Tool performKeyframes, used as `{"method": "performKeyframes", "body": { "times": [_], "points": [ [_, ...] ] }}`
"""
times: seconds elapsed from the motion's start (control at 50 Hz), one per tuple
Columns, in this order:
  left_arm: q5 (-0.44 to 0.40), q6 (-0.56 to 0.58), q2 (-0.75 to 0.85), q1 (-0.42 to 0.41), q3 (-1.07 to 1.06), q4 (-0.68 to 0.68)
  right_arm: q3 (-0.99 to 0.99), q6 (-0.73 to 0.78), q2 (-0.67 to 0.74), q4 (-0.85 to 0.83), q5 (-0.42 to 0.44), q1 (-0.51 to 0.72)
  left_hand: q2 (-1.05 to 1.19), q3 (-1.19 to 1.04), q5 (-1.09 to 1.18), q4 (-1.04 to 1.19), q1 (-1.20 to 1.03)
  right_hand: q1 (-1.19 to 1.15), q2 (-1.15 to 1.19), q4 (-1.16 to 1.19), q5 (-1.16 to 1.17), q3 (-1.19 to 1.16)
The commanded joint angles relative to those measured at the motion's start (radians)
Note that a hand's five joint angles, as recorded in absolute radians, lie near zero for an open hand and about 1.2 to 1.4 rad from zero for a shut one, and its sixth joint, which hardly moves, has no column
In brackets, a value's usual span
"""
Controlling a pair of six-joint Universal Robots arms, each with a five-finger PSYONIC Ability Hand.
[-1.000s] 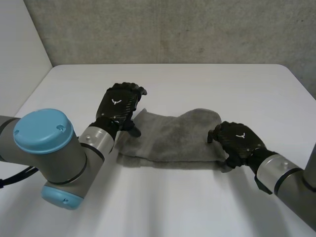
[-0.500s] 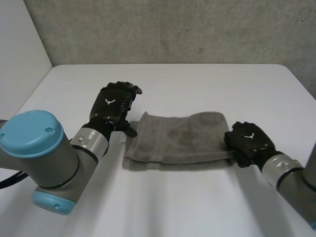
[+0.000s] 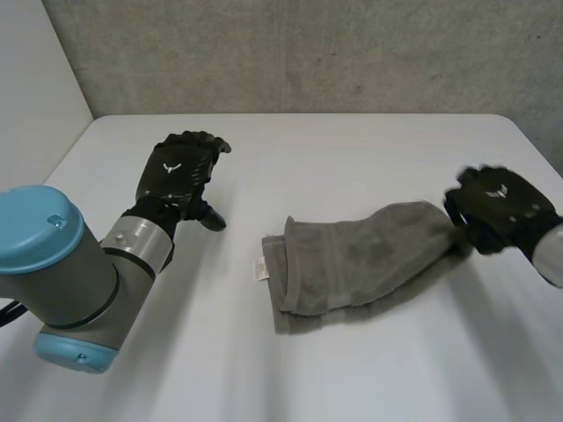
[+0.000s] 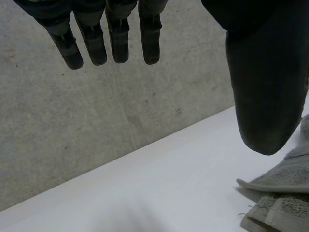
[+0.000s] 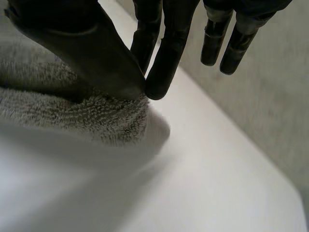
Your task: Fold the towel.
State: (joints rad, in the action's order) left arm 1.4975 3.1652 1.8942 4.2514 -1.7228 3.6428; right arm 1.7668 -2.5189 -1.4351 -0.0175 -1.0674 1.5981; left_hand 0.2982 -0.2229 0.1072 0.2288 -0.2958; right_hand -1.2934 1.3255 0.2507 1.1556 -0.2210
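Note:
The grey towel [image 3: 352, 264] lies folded on the white table [image 3: 352, 158], right of the middle, with a white label [image 3: 260, 268] at its left end. My right hand [image 3: 501, 207] is at the towel's right end and holds it raised off the table. In the right wrist view the thumb [image 5: 72, 43] and two fingers pinch the towel's [image 5: 87, 113] edge. My left hand [image 3: 180, 171] hovers well to the left of the towel, fingers [image 4: 116, 38] straight and holding nothing. Beside that hand's thumb, a corner of the towel [image 4: 285, 193] rests on the table.
A grey concrete wall [image 3: 308, 53] stands behind the table's far edge. The table's left edge [image 3: 53, 176] runs close to my left arm [image 3: 53, 264].
My right hand has shut on the towel's right end and pulled it to the right and up; the towel slid with it. My left hand came off the towel and moved left.

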Motion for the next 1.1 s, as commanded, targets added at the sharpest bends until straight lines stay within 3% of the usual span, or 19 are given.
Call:
{"method": "performKeyframes", "body": {
  "times": [0.02, 0.06, 0.22, 0.36, 0.58, 0.6, 0.62, 0.64, 0.66, 0.78, 0.88, 0.92, 1.1],
  "points": [
    [0.013, -0.030, -0.001, 0.007, 0.000, 0.000, -0.130, 0.005, 0.056, -0.012, -0.059, 0.281, -0.020, 0.048, -0.004, -0.054, 0.018, -0.103, 0.071, -0.076, 0.066, 0.046],
    [0.024, -0.039, -0.003, 0.011, 0.000, 0.000, -0.190, 0.015, 0.137, -0.013, -0.120, 0.429, -0.020, 0.048, -0.004, -0.054, 0.018, -0.103, 0.071, -0.076, 0.066, 0.046],
    [0.055, -0.056, -0.026, 0.019, -0.001, 0.003, -0.230, 0.026, 0.281, -0.070, -0.163, 0.664, -0.029, 0.048, -0.012, -0.054, 0.026, -0.103, 0.071, -0.076, 0.066, 0.046],
    [0.055, -0.056, -0.038, 0.028, -0.012, 0.008, -0.187, 0.023, 0.343, -0.147, -0.169, 0.733, -0.029, 0.048, -0.012, -0.054, 0.026, -0.103, 0.071, -0.076, 0.066, 0.046],
    [0.053, -0.056, -0.037, 0.024, 0.000, 0.013, -0.138, -0.053, 0.311, -0.170, -0.157, 0.700, -0.032, 0.048, -0.015, -0.054, 0.029, -0.103, 0.071, -0.076, 0.066, 0.046],
    [0.053, -0.056, -0.037, 0.024, 0.008, 0.013, -0.133, -0.079, 0.295, -0.168, -0.160, 0.698, -0.032, 0.048, -0.015, -0.054, 0.029, 0.280, -0.312, -0.076, -0.317, 0.046],
    [0.053, -0.056, -0.037, 0.024, 0.008, 0.013, -0.133, -0.080, 0.295, -0.168, -0.160, 0.698, -0.032, 0.048, -0.015, -0.054, 0.029, 0.284, -0.316, -0.076, -0.320, 0.046],
    [0.053, -0.056, -0.038, 0.024, 0.011, 0.013, -0.127, -0.099, 0.285, -0.167, -0.170, 0.698, -0.032, 0.048, -0.015, -0.054, 0.029, 0.900, -0.932, -0.076, -0.937, 0.046],
    [0.053, -0.056, -0.038, 0.024, 0.011, 0.013, -0.122, -0.112, 0.271, -0.157, -0.175, 0.697, -0.032, 0.048, -0.015, -0.054, 0.029, 1.119, -1.151, -0.076, -1.156, 0.046],
    [0.056, -0.065, -0.040, 0.013, 0.029, 0.013, -0.079, -0.143, 0.176, -0.139, -0.172, 0.681, -0.038, 0.048, -0.021, -0.054, 0.035, 1.119, -1.151, -0.076, -1.156, 0.046],
    [0.070, -0.129, -0.041, 0.010, 0.031, 0.016, -0.033, -0.176, 0.091, -0.105, -0.172, 0.586, -0.032, 0.048, -0.015, -0.054, 0.029, 1.119, -1.151, -0.076, -1.156, 0.046],
    [0.072, -0.181, -0.035, 0.001, 0.045, 0.011, -0.021, -0.234, 0.062, -0.072, -0.174, 0.522, -0.032, 0.048, -0.015, -0.054, 0.029, 1.119, -1.151, -0.076, -1.156, 0.046],
    [0.066, -0.192, 0.040, -0.091, 0.085, -0.001, -0.038, -0.443, 0.050, -0.044, -0.170, 0.361, -0.035, 0.048, -0.018, -0.054, 0.032, 1.119, -1.151, -0.076, -1.156, 0.046]
  ]
}}
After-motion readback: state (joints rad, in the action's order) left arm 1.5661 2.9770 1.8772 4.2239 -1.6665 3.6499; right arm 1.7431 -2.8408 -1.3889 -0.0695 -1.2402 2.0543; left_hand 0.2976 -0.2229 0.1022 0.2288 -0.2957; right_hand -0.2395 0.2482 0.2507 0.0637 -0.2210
